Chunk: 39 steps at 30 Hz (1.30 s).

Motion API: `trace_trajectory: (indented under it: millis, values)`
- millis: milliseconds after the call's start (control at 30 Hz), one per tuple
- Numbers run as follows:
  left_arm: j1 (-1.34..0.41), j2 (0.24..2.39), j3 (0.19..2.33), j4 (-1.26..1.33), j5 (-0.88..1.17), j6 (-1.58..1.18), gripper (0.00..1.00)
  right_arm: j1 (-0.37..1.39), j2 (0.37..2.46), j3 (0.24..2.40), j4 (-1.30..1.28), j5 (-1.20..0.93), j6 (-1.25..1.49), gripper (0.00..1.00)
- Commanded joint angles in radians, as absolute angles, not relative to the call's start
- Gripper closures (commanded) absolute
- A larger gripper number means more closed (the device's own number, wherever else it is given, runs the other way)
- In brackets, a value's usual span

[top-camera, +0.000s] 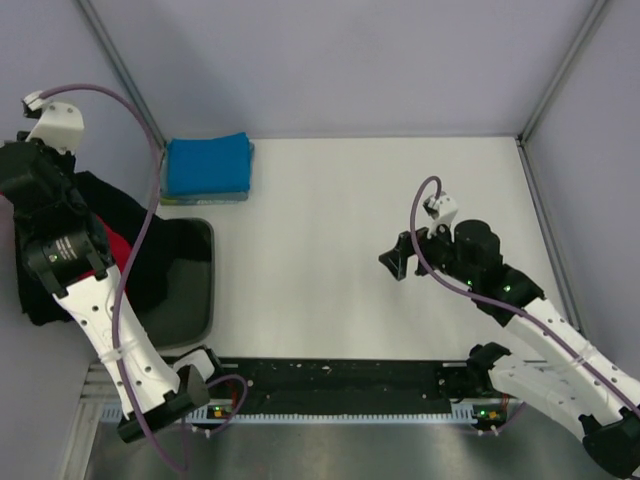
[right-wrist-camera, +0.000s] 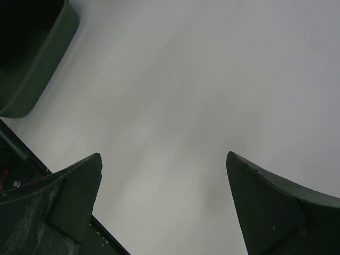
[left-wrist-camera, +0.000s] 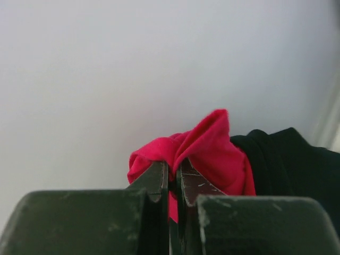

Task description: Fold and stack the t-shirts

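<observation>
Holding red shirt (left-wrist-camera: pixel 212 151) up | left gripper (left-wrist-camera: pixel 172 178) pinches it tight | right gripper (right-wrist-camera: pixel 163 159) wide open | pull slow, then lay flat on table (top-camera: pixel 350 240)

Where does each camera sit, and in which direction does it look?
Top external: above and behind, looking down on the table; left arm and right arm show.
Left wrist: faces a blank wall; left gripper shut on the red shirt, black shirt beside.
Right wrist: looks down at the table; right gripper open, tub at upper left.
Shared: red shirt in top and left wrist; tub in top and right wrist.
</observation>
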<state>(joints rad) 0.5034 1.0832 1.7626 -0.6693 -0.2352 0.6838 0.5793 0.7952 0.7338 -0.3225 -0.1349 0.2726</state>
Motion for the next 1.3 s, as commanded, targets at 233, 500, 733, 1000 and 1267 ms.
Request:
trace_trajectory:
  millis: [233, 500, 733, 1000, 1267]
  values:
    - [0.506, 1.051, 1.781, -0.902, 0.217, 0.362, 1.00, 0.739, 0.968, 0.931, -0.036, -0.273, 0.328, 0.08]
    - [0.506, 0.974, 1.635, -0.946, 0.224, 0.295, 1.00, 1.025, 1.544, 1.411, 0.276, -0.414, 0.359, 0.16]
    - [0.506, 0.954, 1.625, -0.982, 0.267, 0.212, 1.00, 1.074, 1.928, 1.730, 0.508, -0.452, 0.541, 0.28]
    - [0.505, 0.908, 1.580, -1.000, 0.426, 0.267, 1.00, 1.095, 2.126, 2.026, 0.358, -0.388, 0.530, 0.22]
    - [0.502, 0.956, 1.560, -1.037, 0.778, 0.451, 1.00, 1.043, 1.990, 1.873, 0.336, -0.397, 0.330, 0.35]
